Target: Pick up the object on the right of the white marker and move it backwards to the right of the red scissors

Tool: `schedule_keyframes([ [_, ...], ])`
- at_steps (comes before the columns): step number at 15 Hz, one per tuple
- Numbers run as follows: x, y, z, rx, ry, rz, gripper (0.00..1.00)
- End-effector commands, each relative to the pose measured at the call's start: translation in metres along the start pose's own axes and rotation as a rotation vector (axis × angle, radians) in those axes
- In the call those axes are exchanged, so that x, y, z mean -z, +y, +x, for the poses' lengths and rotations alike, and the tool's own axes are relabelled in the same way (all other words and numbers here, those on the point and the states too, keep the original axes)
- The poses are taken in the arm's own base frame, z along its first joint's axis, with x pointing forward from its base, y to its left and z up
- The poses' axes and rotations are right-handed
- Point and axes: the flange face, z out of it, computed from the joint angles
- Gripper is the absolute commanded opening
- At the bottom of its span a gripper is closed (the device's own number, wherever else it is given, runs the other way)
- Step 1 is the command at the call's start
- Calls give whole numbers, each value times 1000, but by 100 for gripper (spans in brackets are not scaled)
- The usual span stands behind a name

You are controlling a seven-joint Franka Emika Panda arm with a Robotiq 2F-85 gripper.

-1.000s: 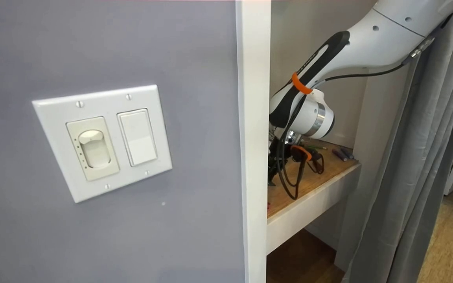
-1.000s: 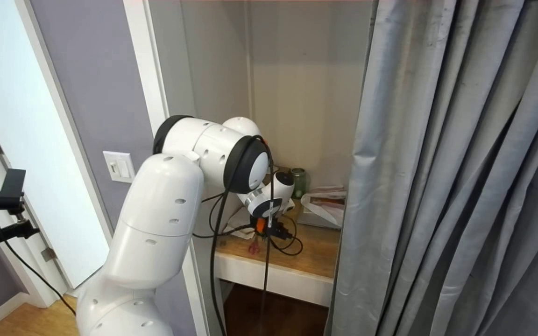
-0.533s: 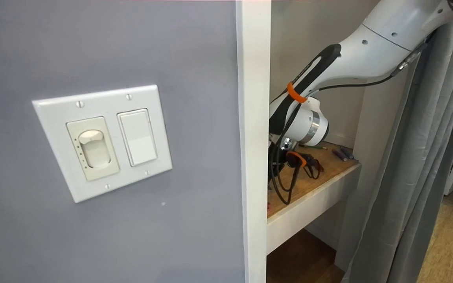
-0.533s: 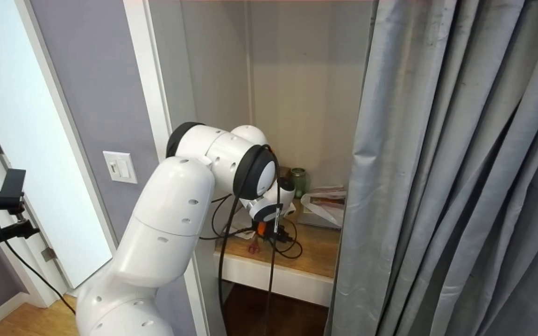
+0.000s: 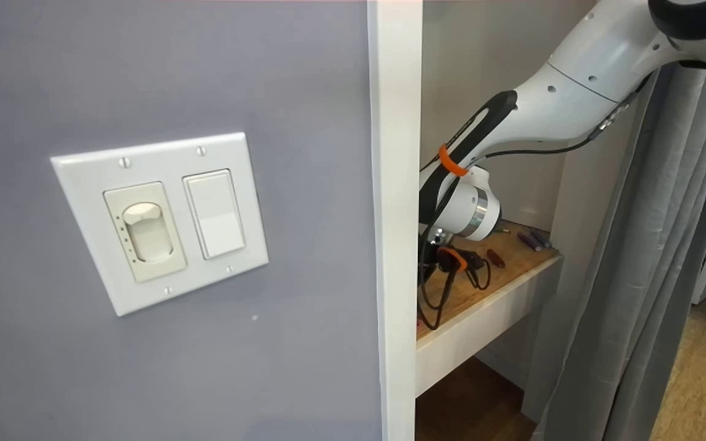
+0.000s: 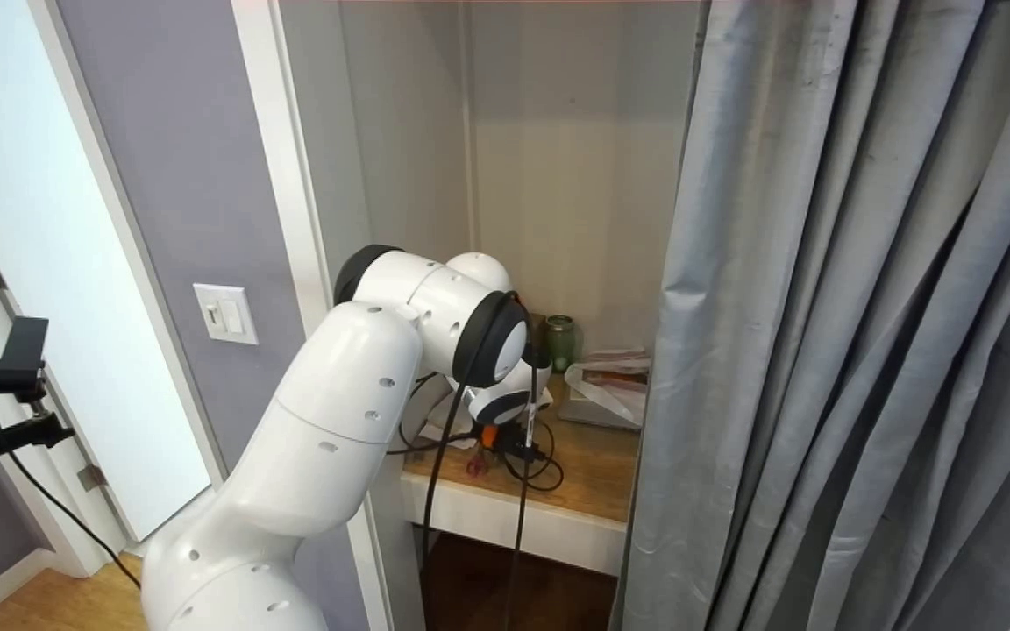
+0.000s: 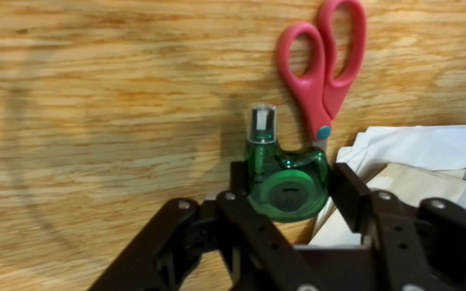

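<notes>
My gripper (image 7: 289, 180) is shut on a green see-through tape dispenser (image 7: 287, 194), with a dark finger against each side. The dispenser's narrow clear tip points towards the top of the wrist view. It seems held over the wood, partly covering the scissor blades from view. Pink-red scissors (image 7: 318, 76) lie beside and beyond it, handles away from the gripper; they also show in an exterior view (image 6: 477, 464). In both exterior views the fingers and dispenser are hidden behind the arm or door frame. I cannot make out a white marker.
White papers (image 7: 415, 147) lie right of the dispenser, by the grey closet wall. On the shelf (image 6: 593, 456) are a green jar (image 6: 560, 342) and a plastic bag (image 6: 615, 390). Purple cylinders (image 5: 534, 239) and a dark red object (image 5: 495, 258) lie there too. A curtain (image 6: 821, 307) hangs beside.
The arm has moved lower, shifting left in an exterior view where the dark red object is now uncovered. Its loose cables moved along with it. The scissors stayed in place.
</notes>
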Motion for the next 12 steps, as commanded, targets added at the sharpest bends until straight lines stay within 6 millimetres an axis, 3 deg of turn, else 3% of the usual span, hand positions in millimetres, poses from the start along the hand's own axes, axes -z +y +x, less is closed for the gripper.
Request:
schedule_keyframes([
  [1,-10,3,8,-15,20,-21,31],
  [2,-12,4,9,-20,25,-21,31],
  [3,-13,5,10,-23,29,-24,55],
  [4,-12,5,11,-24,30,-26,70],
  [5,-12,6,11,-23,32,-33,69],
  [7,-10,5,13,-21,40,-31,92],
  [9,-5,4,15,-16,53,-40,100],
  [12,6,-2,19,0,79,-47,100],
])
